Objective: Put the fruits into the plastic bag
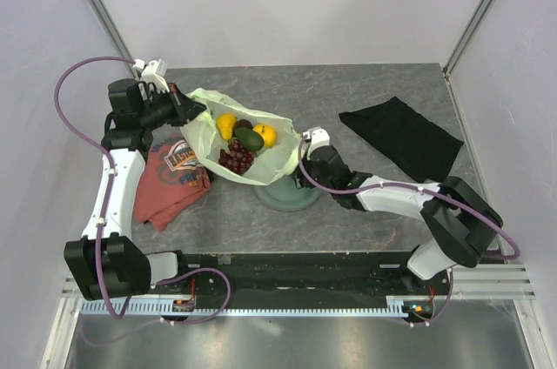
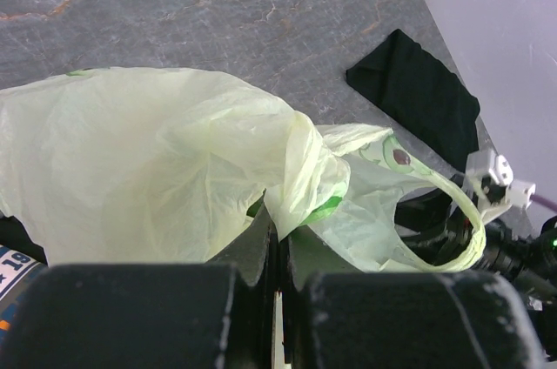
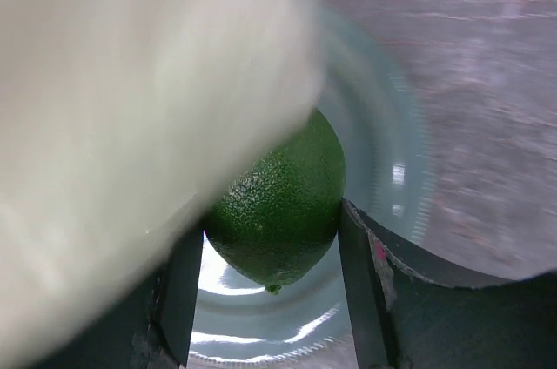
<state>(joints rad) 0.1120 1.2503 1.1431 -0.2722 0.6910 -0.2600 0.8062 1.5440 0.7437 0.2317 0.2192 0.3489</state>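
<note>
— How is the left hand (image 2: 278,245) being held?

— It is being held almost fully closed, with a fold of the pale green, thin, crinkly plastic bag (image 2: 157,169) being pinched between its black fingers (image 2: 248,256). The left arm is being reached forward and bent inward at the wrist. The bag's left edge is being gripped there above the grey, veined, stone-like surface (image 1: 365,95).

— And the right hand (image 3: 271,219)?

— Its dark fingers (image 3: 365,291) are being pressed against both sides of a dark green oval fruit (image 3: 283,186) with pebbled skin. The fruit is being held over a glossy, ridged, round grey-green plate (image 3: 383,177). Blurred bag film is being seen just to its left. The right arm is being stretched low across the surface, its forearm pointing left toward the bag's right edge.

— Where are the other fruits being seen?

— A smooth yellow pear (image 1: 226,125), a yellow-orange round fruit (image 1: 265,135) and a knobbly dark red grape bunch (image 1: 236,158) are being cradled close together in the bag's open mouth. The bag is being draped over part of the plate, with a rumpled red printed T-shirt (image 1: 170,179) lying just beside it on the left.
</note>
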